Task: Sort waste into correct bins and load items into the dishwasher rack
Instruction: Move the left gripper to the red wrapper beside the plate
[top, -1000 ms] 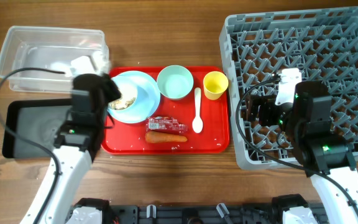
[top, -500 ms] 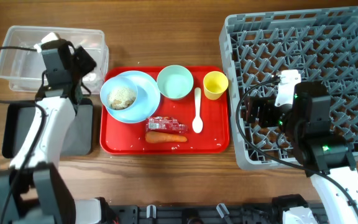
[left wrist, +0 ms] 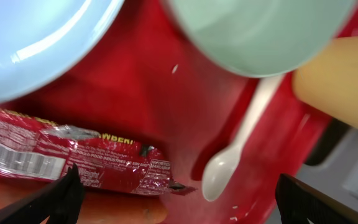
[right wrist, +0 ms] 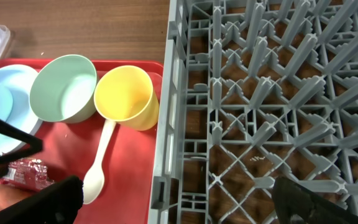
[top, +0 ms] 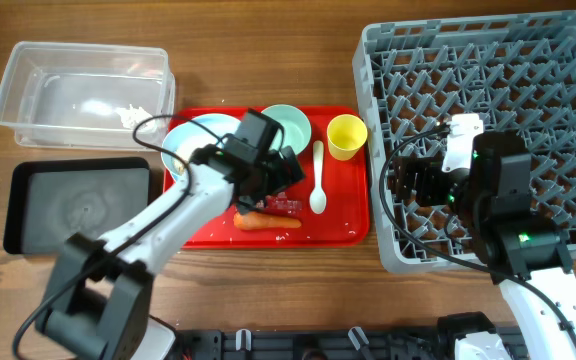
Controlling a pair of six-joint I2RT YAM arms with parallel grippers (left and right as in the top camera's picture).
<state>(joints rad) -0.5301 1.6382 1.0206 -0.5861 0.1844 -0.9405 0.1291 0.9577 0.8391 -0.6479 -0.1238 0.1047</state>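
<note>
Waste: wrapper (left wrist: 73, 162) and carrot (top: 268, 222) lie near-side on the red tray (top: 348, 215); tissue (top: 131, 113), I judge, already in the clear tub (top: 28, 80), far left. Rack (top: 528, 80), right: nothing loaded. Left gripper (left wrist: 179, 190), spread wide, hovers over the wrapper; right gripper (right wrist: 176, 186), likewise spread, holds nothing.

wrapper (left wrist: 73, 163) on tray (top: 346, 215) | rack (top: 366, 80) right of tray

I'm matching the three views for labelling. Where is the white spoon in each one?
Overhead: white spoon on the red tray, left of the yellow cup.
Left wrist: right of centre, slanting up toward the cup.
Right wrist: lower left, just below the cup.
Shared landmark: the yellow cup.
</note>
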